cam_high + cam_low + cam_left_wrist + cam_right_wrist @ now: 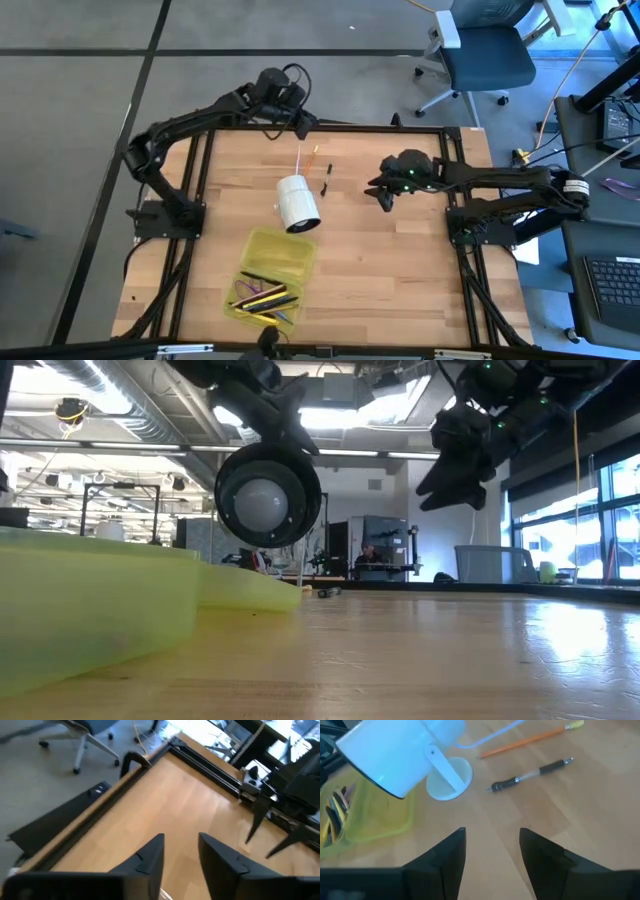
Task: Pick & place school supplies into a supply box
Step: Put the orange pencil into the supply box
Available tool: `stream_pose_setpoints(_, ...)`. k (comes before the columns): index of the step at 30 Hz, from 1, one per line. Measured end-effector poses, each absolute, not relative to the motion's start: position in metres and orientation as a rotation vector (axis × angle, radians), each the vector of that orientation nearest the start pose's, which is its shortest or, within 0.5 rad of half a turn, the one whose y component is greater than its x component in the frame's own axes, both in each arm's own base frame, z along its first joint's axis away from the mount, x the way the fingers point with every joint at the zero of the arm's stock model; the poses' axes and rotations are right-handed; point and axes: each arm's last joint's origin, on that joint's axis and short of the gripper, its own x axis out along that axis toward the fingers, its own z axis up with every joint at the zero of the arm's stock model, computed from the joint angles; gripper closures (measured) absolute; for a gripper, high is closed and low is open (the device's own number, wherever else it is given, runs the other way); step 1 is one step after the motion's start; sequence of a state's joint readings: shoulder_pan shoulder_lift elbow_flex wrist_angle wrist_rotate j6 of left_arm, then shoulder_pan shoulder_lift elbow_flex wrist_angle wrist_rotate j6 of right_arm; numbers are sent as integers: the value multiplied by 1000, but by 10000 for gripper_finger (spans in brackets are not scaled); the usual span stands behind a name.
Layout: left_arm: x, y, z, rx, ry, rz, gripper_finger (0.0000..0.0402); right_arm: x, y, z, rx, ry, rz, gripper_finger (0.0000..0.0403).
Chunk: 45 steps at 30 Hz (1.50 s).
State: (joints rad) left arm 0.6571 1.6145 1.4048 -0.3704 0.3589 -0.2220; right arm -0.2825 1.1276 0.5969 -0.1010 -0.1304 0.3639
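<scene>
From above, the wooden table [400, 270] sits in a black frame on grey floor, with an office chair [480, 50] beyond its far edge. The supply box [272, 275], translucent yellow-green plastic, lies open near the front edge with pens and pencils inside. A white cylinder [297, 203] on a stand rests just behind it; past that lie an orange pencil [314, 156] and a black-and-clear pen [327, 178] on bare wood. The left pincer [303, 122] hangs over the far edge, the right pincer [385, 197] over the table's middle right, both well apart from the box. The level view adds the room: ceiling ducts, bright windows, a seated person [368, 556] far back, and the box's yellow wall [100, 610] looming near, the cylinder's round face [268, 495] above it. The left wrist view shows its two dark fingers [150, 855] parted and empty above smooth planks. The right wrist view shows its fingers [447, 852] likewise apart, gripping nothing, with the pen, the pencil, the cylinder's glossy body and a corner of the box beyond.
</scene>
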Motion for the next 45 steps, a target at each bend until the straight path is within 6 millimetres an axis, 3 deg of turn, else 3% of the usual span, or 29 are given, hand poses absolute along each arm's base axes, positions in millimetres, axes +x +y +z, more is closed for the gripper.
stream_pose_setpoints(7, 302, 217, 310, -506, 523, 319, 199, 215, -59, 204, 508, 608, -277, 214)
stream_pose_setpoints(11, 301, 216, 309, -523, 539, 321, 170, 215, -59, 204, 508, 609, -277, 214)
stream_pose_setpoints(17, 305, 220, 313, -569, 565, 443, 175, 215, -59, 204, 506, 605, -278, 215)
stream_pose_setpoints(24, 334, 229, 283, -612, 877, 579, 193, 216, -59, 205, 503, 600, -278, 215)
stream_pose_setpoints(32, 369, 251, 248, -666, 960, 636, 199, 216, -59, 205, 515, 597, -281, 215)
stream_pose_setpoints(37, 375, 258, 226, -653, 1034, 709, 199, 216, -59, 205, 530, 596, -285, 215)
stream_pose_setpoints(45, 381, 254, 211, -658, 1073, 718, 199, 216, -59, 204, 530, 599, -286, 215)
